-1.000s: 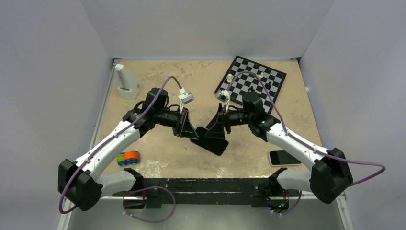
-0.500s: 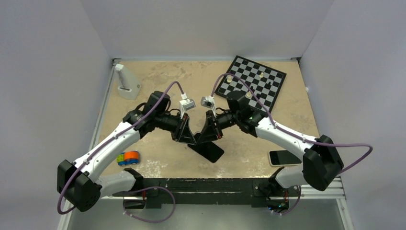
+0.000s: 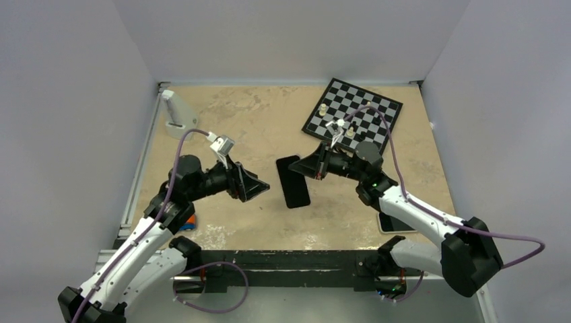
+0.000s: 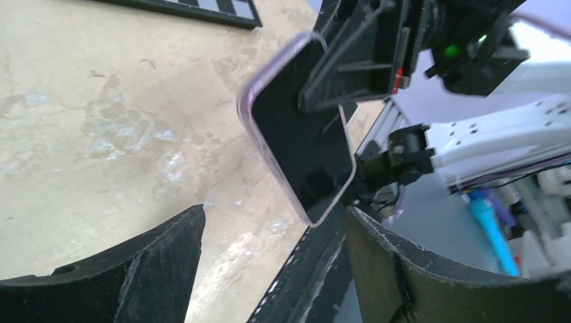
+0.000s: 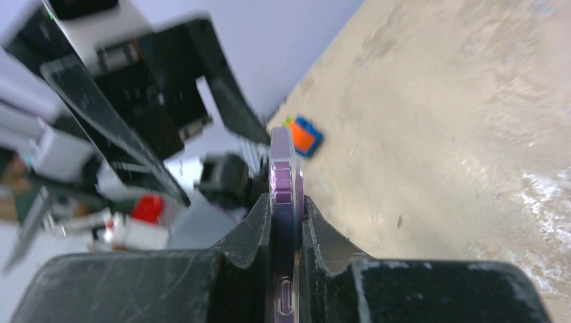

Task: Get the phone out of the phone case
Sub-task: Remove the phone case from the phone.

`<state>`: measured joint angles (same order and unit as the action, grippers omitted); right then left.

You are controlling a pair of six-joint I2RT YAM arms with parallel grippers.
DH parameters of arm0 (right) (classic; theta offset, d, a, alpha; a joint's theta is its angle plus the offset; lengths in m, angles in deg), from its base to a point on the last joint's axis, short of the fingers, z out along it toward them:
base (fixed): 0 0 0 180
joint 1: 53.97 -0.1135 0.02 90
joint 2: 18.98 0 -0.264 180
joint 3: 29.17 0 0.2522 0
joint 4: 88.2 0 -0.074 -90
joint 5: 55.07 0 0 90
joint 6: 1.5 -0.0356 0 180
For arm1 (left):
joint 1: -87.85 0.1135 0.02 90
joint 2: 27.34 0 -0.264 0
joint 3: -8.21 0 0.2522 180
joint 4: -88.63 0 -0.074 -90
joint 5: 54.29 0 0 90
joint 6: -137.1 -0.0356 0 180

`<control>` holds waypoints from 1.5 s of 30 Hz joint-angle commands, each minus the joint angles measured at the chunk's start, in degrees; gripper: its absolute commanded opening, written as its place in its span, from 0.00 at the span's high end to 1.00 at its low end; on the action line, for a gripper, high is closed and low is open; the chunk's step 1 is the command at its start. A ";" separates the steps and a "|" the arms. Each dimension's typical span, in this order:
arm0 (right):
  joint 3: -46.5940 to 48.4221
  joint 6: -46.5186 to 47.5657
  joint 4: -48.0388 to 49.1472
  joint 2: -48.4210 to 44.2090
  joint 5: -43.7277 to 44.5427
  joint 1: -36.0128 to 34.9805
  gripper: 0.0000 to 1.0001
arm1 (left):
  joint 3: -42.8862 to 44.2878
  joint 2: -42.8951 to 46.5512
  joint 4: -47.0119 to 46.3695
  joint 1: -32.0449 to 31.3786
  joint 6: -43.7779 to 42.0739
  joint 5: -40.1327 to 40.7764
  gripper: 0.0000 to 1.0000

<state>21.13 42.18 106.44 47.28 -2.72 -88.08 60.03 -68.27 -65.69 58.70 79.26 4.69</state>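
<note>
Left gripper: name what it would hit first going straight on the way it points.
Probably the phone in its phone case, held up by the right gripper; the depth between them is unclear.

Two black fingers [image 5: 250, 225] press flat against both sides of a slim, purple-tinted translucent phone case [image 5: 285, 180], seen edge-on and upright between them, its side buttons showing. Beyond lies the mottled sandy desk [image 5: 464, 128], with a blurred orange-and-blue toy [image 5: 304, 138] on it. Blurred black machine parts [image 5: 222, 94] fill the upper left
</note>
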 commanded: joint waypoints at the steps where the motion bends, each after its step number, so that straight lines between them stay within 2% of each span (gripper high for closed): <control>1: -3.05 -17.89 20.18 -1.66 8.73 0.72 1.00 | -5.70 -0.69 -16.15 0.21 9.85 -3.03 0.22; 4: -4.29 -21.43 27.24 -0.80 10.84 0.01 1.00 | -9.50 -4.20 -29.16 -0.66 15.82 -9.63 0.18; 7: -4.79 -22.67 31.26 0.30 13.14 -1.39 1.00 | -10.98 -6.08 -35.40 -2.71 18.40 -10.61 0.18; 9: -4.31 -22.81 32.08 1.27 14.59 -2.88 1.00 | -11.60 -6.71 -37.42 -3.18 19.26 -10.29 0.22; 13: -5.29 -24.23 38.59 4.12 18.11 -5.92 1.00 | -13.39 -9.78 -44.78 -3.17 23.63 -12.06 0.50; 17: -8.28 -23.81 46.72 6.14 23.02 -8.26 1.00 | -15.26 -13.23 -53.38 -3.19 27.91 -15.91 0.69; 19: -8.85 -22.46 47.12 6.10 23.02 -8.51 1.00 | -15.21 -13.96 -54.18 -3.16 27.91 -17.80 0.85; 21: -9.12 -20.46 44.16 4.82 21.86 -8.47 1.00 | -14.61 -13.46 -51.73 -3.10 26.02 -18.44 1.00; 22: -9.27 -18.96 41.61 3.44 21.11 -8.44 1.00 | -14.12 -12.53 -49.32 -3.09 24.49 -18.78 1.00; 23: -8.82 -16.42 37.24 1.58 20.45 -8.31 0.91 | -13.63 -11.84 -47.63 -3.04 23.40 -19.22 1.00; 24: -7.65 -13.05 30.54 -0.64 19.99 -8.20 0.78 | -12.99 -11.02 -45.17 -3.02 21.25 -19.95 1.00; 27: -0.84 -0.72 3.14 -5.99 19.80 -8.10 0.46 | -10.27 -9.53 -36.23 -3.10 15.92 -22.43 1.00; 29: 2.41 5.09 -8.51 -7.41 16.55 -7.52 0.36 | -8.59 -9.44 -31.55 -3.11 11.78 -24.50 1.00; 33: 8.82 13.46 -22.05 -5.50 5.42 -6.44 0.34 | -6.32 -9.70 -25.33 -3.17 7.54 -28.30 1.00; 36: 12.90 18.59 -27.32 -2.21 -1.78 -6.47 0.37 | -5.89 -9.72 -24.50 -3.18 6.66 -30.36 1.00; 45: 12.60 18.21 -21.39 -0.87 -12.61 -6.54 0.62 | -3.21 -9.92 -17.81 -3.14 1.66 -31.89 1.00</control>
<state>33.10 58.53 83.56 47.74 -8.29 -94.68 52.23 -79.20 -82.62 55.57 85.25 -24.21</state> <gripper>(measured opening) 0.409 0.163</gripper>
